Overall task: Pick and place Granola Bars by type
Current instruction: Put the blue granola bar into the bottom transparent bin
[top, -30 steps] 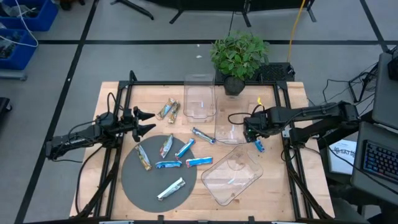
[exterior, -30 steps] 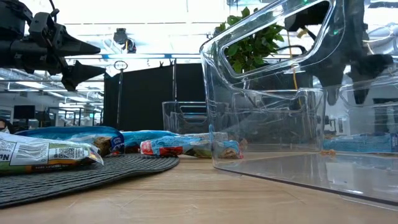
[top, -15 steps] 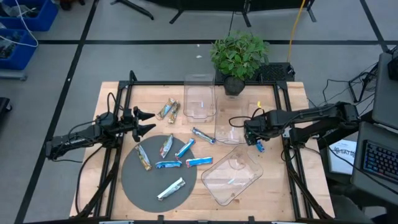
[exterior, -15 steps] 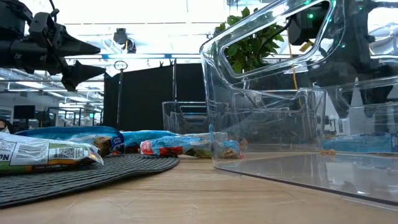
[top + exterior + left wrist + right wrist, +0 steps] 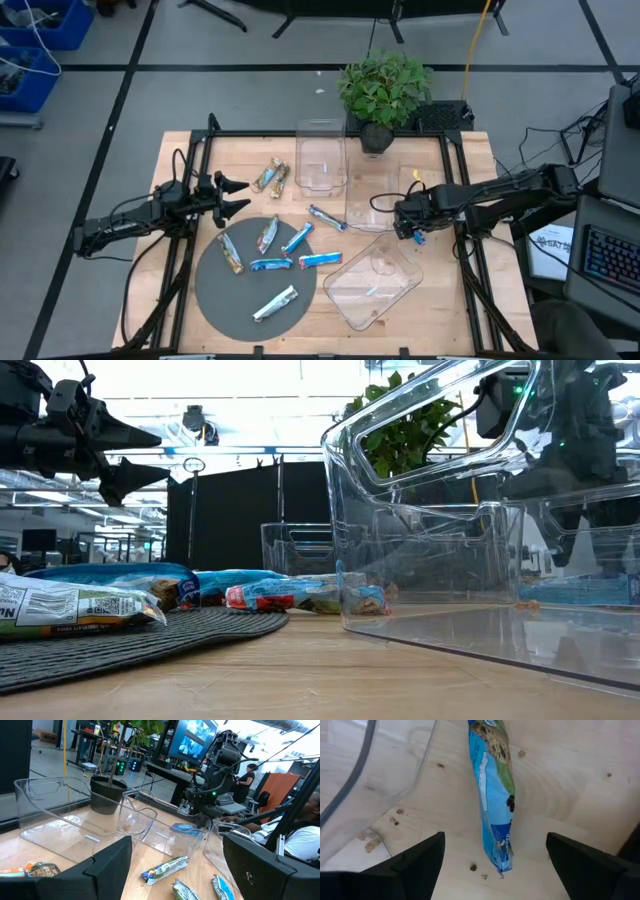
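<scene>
Several foil-wrapped granola bars lie flat on the round grey mat (image 5: pixel 215 290), among them a blue one (image 5: pixel 320 260) and a silvery one (image 5: pixel 275 303). Two tan bars (image 5: pixel 270 177) and a blue-and-red bar (image 5: pixel 327 218) lie on the wood beside it. My right gripper (image 5: pixel 405 224) is open over a single blue bar (image 5: pixel 495 795), which lies on the table right of the bins. Its fingers stand on either side of the bar without touching it. My left gripper (image 5: pixel 238 195) waits open above the mat's far left edge.
Three clear plastic bins stand on the table: one at the far side (image 5: pixel 320 155), one in the middle (image 5: pixel 368 200), one tilted near the front (image 5: pixel 372 280). A potted plant (image 5: pixel 383 90) stands behind them. Crumbs dot the wood near the blue bar.
My right gripper has moved lower over the single blue bar, and has stayed open. The bars and bins have not moved.
</scene>
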Robot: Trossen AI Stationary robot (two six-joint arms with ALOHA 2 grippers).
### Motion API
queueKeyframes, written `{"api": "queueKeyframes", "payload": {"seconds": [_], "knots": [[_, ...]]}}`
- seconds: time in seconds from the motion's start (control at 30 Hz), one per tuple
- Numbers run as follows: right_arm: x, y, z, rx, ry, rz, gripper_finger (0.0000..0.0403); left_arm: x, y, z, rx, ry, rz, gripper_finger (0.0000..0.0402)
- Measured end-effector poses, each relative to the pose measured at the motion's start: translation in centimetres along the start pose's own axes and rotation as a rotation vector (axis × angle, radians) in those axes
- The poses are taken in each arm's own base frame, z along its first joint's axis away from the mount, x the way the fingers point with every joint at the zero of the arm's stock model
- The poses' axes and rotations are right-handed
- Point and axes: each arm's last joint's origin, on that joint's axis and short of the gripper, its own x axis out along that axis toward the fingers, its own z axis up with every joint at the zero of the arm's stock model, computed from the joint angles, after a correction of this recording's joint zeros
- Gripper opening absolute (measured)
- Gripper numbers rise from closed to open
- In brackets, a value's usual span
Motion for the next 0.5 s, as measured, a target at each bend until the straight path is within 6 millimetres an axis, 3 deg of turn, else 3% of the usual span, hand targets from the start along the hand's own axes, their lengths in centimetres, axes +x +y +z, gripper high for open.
{"api": "queueKeyframes", "payload": {"seconds": [0.5], "knots": [[-0.29,-0.52,-0.02,-0.002,-0.048,-0.006,0.0338,0.00,0.00,0.00,0.000,0.000,0.000,0.0310]]}}
